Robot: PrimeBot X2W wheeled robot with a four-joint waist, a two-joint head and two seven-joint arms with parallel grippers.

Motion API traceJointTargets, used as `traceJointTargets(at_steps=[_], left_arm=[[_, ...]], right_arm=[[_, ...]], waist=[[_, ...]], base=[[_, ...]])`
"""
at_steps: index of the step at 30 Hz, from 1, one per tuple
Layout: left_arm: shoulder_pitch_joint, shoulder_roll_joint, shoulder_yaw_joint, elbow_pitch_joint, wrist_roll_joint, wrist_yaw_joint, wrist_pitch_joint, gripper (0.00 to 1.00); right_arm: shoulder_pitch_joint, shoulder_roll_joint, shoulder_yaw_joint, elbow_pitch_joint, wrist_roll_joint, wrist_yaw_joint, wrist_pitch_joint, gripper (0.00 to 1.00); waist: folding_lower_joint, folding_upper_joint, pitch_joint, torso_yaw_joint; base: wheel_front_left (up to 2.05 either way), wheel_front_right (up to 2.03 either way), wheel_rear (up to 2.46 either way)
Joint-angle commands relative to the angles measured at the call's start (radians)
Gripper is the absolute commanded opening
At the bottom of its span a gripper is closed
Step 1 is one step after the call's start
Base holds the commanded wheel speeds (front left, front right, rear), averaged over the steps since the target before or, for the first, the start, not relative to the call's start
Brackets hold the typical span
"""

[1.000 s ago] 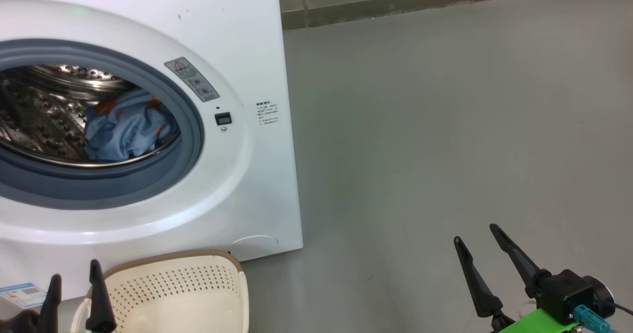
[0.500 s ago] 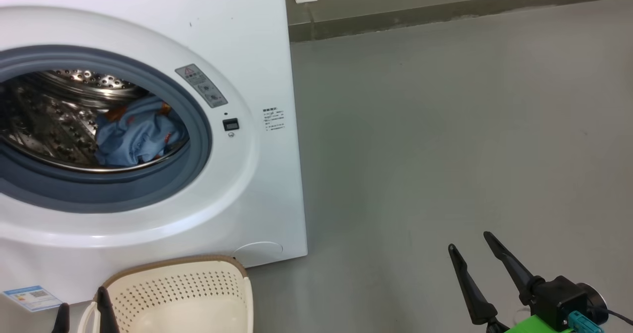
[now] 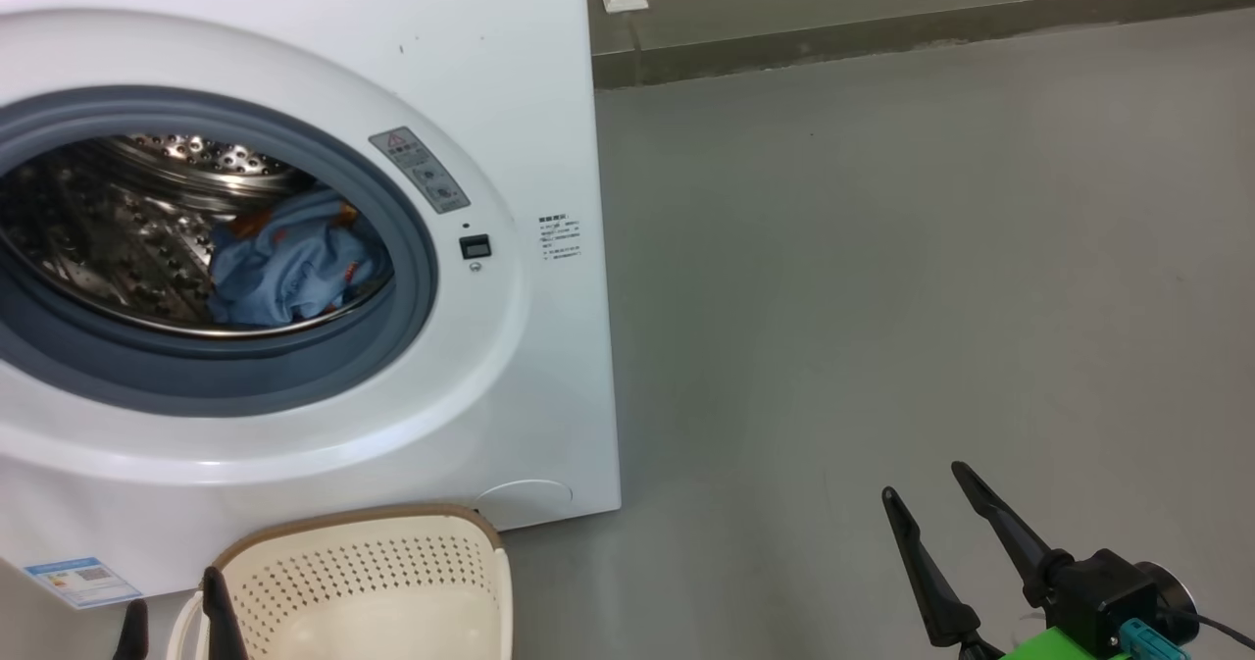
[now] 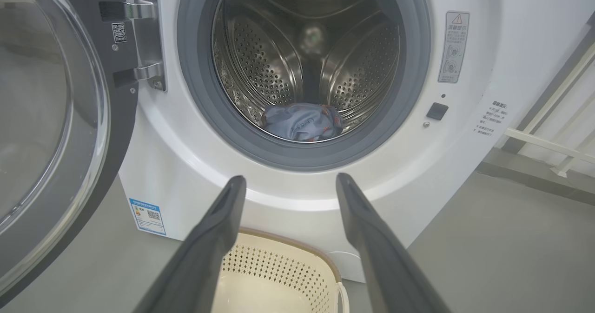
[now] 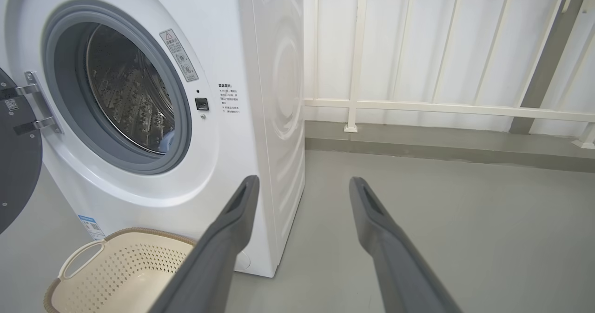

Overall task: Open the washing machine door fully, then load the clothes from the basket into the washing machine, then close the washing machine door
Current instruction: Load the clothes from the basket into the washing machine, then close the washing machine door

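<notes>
The washing machine door [image 4: 51,117] is swung wide open on its hinge [image 4: 148,38]. The clothes [image 4: 302,122], a light blue bundle, lie inside the steel drum [image 4: 260,62] of the washing machine [image 3: 529,366], low and near the front. The basket [image 3: 392,562] sits on the floor [image 3: 882,248] just before the machine. The left gripper [image 4: 290,177] and the right gripper [image 5: 303,179] both have their fingers spread apart and hold nothing

You get bright, even light and soft shadows. The washer [image 3: 529,101] front washes out near white in your head view; the drum [image 4: 279,66] glints with small highlights. Your wrist views bow straight lines at the edges, and the door [image 4: 42,117] glass carries pale reflections.
</notes>
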Motion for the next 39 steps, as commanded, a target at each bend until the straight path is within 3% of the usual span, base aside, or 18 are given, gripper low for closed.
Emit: traceJointTargets(at_steps=[1, 14, 39], left_arm=[[-0.014, 0.009, 0.030, -0.031, 0.017, 0.006, -0.005, 1.00], [-0.002, 0.013, 0.013, -0.060, 0.019, 0.016, 0.010, 1.00], [-0.010, 0.015, -0.013, -0.066, 0.015, 0.028, 0.013, 1.00]], right_arm=[[-0.013, -0.008, 0.026, -0.022, -0.010, 0.002, -0.010, 1.00], [-0.010, 0.001, 0.033, -0.021, -0.012, 0.002, -0.008, 1.00], [-0.012, 0.004, 0.036, -0.007, -0.008, 0.002, -0.012, 1.00]], waist=[[-0.0001, 0.0000, -0.001, 0.004], [-0.0001, 0.0000, -0.008, 0.064], [-0.0001, 0.0000, -0.009, 0.062]], base=[[0.00, 0.00, 0.00], [0.00, 0.00, 0.00], [0.00, 0.00, 0.00]])
